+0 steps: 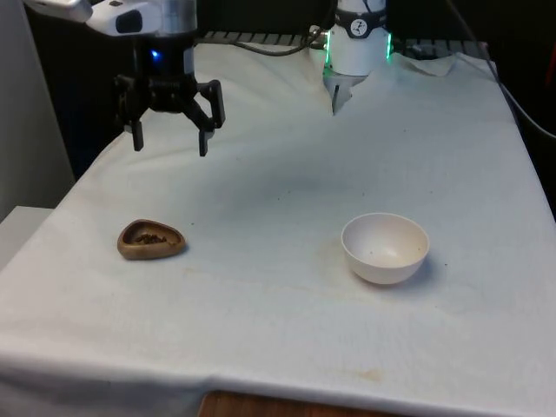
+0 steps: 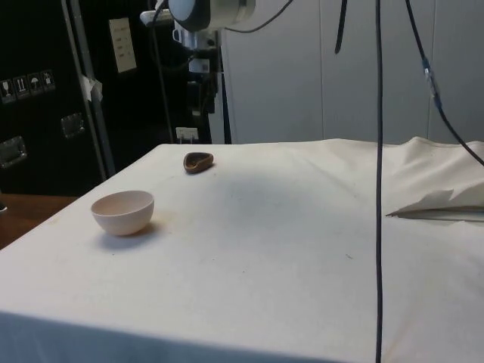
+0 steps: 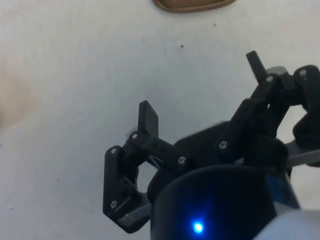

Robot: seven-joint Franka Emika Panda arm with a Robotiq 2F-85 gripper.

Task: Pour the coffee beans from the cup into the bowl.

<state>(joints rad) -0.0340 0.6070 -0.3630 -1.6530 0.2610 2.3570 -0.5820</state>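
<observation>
A small brown wooden cup holding dark coffee beans sits on the cloth at the front view's left; I also see the cup in the side view and its rim in the wrist view. A white bowl stands upright toward the front view's right, and the bowl is near the table's edge in the side view. My gripper hangs open in the air, well above the cloth and farther back than the cup. Nothing is between its fingers. The gripper is high over the cup's end of the table.
The white cloth covers the table, wrinkled near the robot's base. The table's left edge in the front view is close to the cup. A black cable hangs down in the side view.
</observation>
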